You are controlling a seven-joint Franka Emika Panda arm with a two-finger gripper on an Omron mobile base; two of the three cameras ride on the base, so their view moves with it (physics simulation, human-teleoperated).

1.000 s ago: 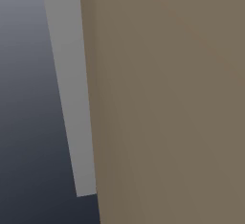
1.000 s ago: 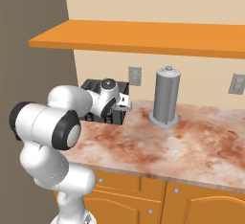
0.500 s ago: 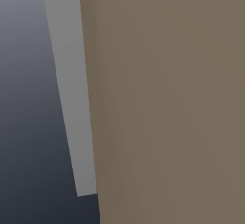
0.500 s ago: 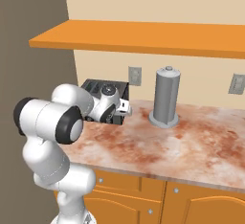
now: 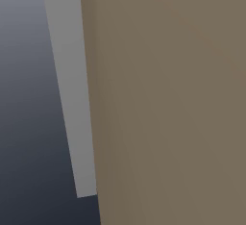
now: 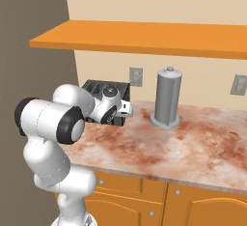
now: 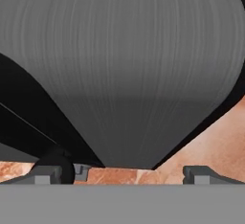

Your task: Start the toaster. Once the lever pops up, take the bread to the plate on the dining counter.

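The black toaster [image 6: 99,89] stands at the back left of the marbled counter, against the wall, half hidden by my arm. My gripper [image 6: 117,114] is pressed close to its right front side. In the hand view the toaster's brushed grey side [image 7: 124,65] looms very near, with black parts to the left. My gripper [image 7: 127,174] is open, both fingertips [image 7: 48,173] spread wide with nothing between them. A small dark round knob [image 7: 57,163] sits just by the left fingertip. The bread, the plate and the dining counter are out of view.
A tall grey cylinder [image 6: 166,99] stands on the counter [image 6: 193,143] right of the toaster. An orange shelf [image 6: 144,39] hangs above. Wall outlets [image 6: 136,76] sit behind. A brown wall panel [image 5: 168,99] fills the left base view.
The arm's elbow has shifted slightly while the hand stays low beside the toaster. The jaws have stayed open.
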